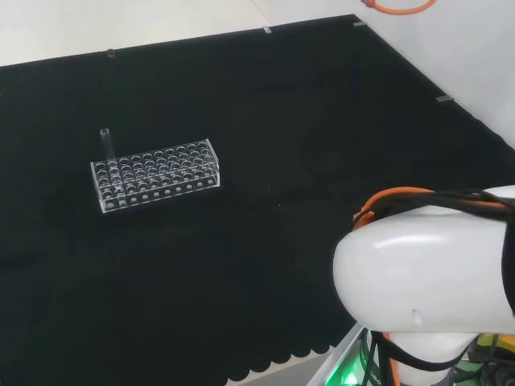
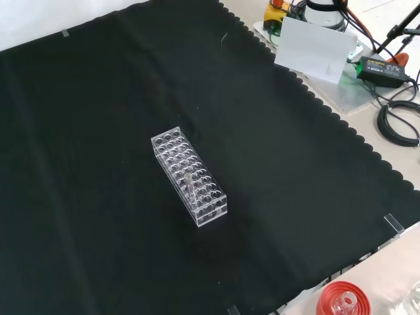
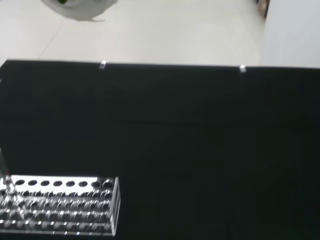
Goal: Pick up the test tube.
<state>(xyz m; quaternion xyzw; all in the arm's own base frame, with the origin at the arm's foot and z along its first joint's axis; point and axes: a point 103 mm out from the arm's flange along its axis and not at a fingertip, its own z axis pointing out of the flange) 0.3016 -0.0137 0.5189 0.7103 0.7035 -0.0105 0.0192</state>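
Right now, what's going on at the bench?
Nothing is being handled yet. A clear test tube rack sits on the black cloth, with one test tube standing upright in a hole at its far left end in the head view. The arm's white link is at the right of the head view, well away from the rack. The pick-up hasn't started; the tube is untouched.

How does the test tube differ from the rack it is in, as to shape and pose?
The test tube is one thin cylinder; the rack is a long box with many round holes in rows. The test tube stands upright, rising above the rack's top, while the rack lies flat and low on the black cloth. The test tube fills one hole at the rack's left end in the head view; the rack's other holes look empty. Both are clear.
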